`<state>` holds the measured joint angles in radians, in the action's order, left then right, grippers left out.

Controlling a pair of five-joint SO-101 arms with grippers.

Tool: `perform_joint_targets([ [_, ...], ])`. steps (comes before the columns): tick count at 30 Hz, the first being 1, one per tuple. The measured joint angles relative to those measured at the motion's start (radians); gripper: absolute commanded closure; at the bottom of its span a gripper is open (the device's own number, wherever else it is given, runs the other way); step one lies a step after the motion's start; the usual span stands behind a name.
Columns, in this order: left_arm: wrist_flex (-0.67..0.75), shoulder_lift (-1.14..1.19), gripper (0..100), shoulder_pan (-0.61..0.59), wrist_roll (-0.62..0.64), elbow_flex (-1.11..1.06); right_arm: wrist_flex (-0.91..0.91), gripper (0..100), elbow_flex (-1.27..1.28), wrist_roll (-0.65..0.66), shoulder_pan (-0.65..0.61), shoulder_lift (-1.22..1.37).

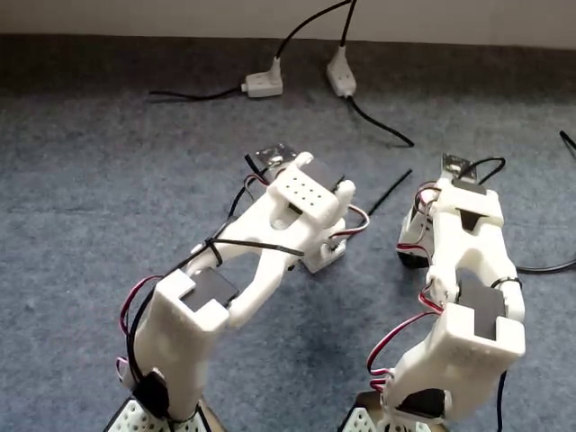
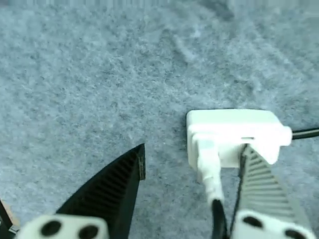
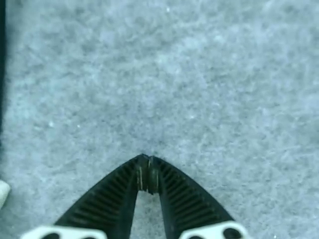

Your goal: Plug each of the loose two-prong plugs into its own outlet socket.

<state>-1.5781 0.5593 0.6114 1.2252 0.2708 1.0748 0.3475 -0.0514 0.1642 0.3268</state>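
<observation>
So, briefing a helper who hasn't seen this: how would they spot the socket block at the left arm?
On the grey carpet, find the left gripper, jaws open. At their tips lies the white socket block, a white plug in its face. The other white cable ends lie far off by the wall.

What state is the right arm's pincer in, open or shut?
Shut. In the right wrist view the right pincer is closed tip to tip with nothing between, above the carpet.

No lettering seems readable on the white socket block (image 2: pixel 234 125) or its plug (image 2: pixel 205 155).
</observation>
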Motion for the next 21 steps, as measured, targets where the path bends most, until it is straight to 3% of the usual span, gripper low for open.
perform_joint_targets([
  [13,-0.157,0.017,55,0.012,-0.017,0.153,0.000,98.9,0.000,-0.002,0.000,0.000],
  [21,-0.166,-0.044,55,-0.012,-0.276,0.169,0.000,98.9,0.000,-0.002,0.000,0.000],
])
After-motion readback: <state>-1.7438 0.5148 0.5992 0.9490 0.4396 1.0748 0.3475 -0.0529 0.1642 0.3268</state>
